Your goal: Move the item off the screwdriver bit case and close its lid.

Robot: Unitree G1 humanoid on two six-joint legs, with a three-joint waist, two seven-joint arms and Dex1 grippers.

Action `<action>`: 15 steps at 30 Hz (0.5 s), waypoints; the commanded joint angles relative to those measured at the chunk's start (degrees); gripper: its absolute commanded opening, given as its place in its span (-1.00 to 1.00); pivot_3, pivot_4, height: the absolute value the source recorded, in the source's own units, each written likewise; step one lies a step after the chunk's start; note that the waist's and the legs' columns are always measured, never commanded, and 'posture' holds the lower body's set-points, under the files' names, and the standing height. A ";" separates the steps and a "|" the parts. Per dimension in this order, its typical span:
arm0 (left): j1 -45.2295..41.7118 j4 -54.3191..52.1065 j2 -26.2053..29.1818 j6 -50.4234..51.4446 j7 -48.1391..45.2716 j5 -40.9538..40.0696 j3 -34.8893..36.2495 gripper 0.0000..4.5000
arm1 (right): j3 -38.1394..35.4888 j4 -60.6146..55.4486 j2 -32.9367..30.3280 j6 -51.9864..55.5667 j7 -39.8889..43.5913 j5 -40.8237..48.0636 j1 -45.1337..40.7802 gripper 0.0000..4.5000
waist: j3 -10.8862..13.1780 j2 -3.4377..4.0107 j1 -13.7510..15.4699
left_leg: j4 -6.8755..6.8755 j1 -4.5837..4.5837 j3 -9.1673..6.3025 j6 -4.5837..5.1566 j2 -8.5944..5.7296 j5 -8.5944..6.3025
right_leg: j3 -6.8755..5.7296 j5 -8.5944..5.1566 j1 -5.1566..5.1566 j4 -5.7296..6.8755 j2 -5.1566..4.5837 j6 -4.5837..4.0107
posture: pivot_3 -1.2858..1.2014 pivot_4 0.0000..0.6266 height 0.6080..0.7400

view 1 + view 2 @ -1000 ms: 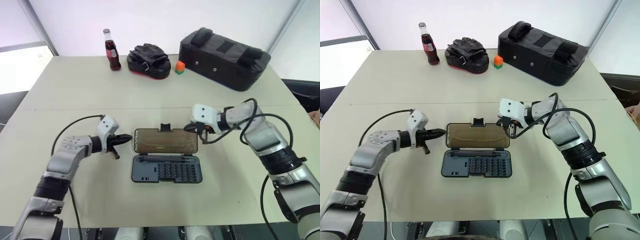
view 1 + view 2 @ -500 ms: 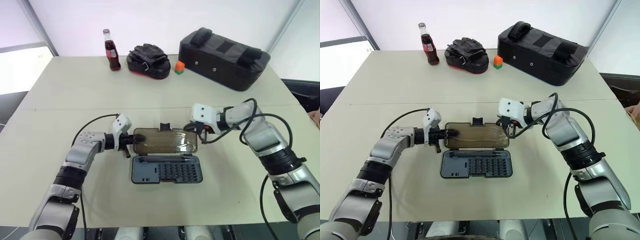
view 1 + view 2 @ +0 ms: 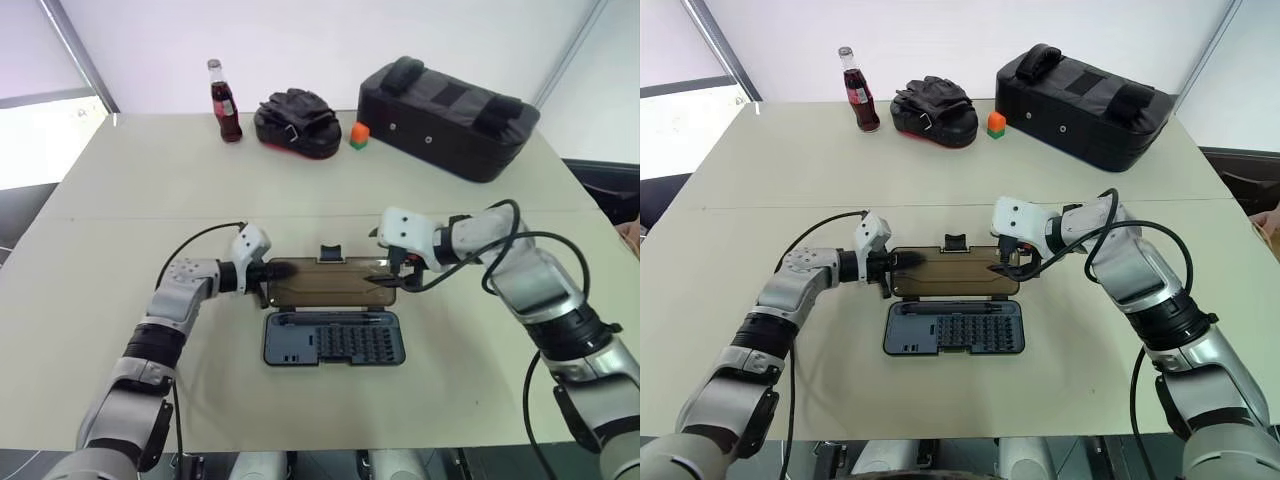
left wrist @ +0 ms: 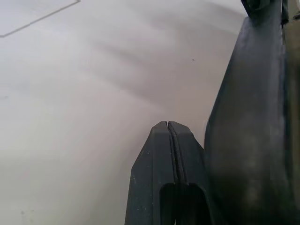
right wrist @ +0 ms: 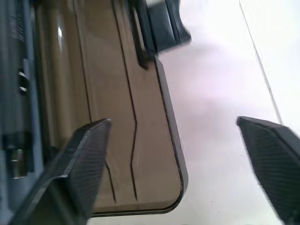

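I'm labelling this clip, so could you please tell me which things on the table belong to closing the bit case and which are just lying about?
Part of the job:
- bit case, open, bits showing
- lid, laid back flat
- left gripper, shut, at the lid's left end
- right gripper, open, at its right end

Just lying about:
- cola bottle
- black gloves
- orange block
- large black bag

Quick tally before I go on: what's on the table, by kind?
Bit case with open lid: 1
Bottle: 1
Gloves: 1 pile
Orange-green block: 1
Black bag: 1
Total: 5
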 commanded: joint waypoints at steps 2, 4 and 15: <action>-2.40 -0.71 -0.62 -0.99 -0.63 -1.93 2.56 -1.00 | -11.71 -13.59 -0.74 13.26 -0.08 10.34 -1.24 0.99 | 0.00 0.00 0.05 | 0.00 0.00 -0.01 0.00 0.01 0.00 | 0.00 0.00 -0.01 0.02 0.00 0.00 | 0.03 -0.52 1.00; -3.31 -1.76 -0.62 -0.40 -1.78 -3.44 3.42 -1.00 | -17.15 -21.46 -1.33 20.24 1.58 18.23 0.75 0.99 | 0.01 -0.01 0.26 | 0.00 -0.05 -0.07 0.00 0.07 0.00 | 0.00 0.00 -0.05 0.03 0.00 0.00 | 0.03 -0.52 1.00; -2.60 -16.17 4.51 13.45 -12.52 -12.33 3.30 -1.00 | -25.87 -36.04 -4.26 34.05 -6.11 33.13 14.11 0.99 | -0.02 -0.08 -0.18 | 0.02 0.00 -0.06 0.05 0.12 -0.03 | 0.01 -0.01 -0.02 0.09 0.01 -0.01 | 0.03 -0.52 1.00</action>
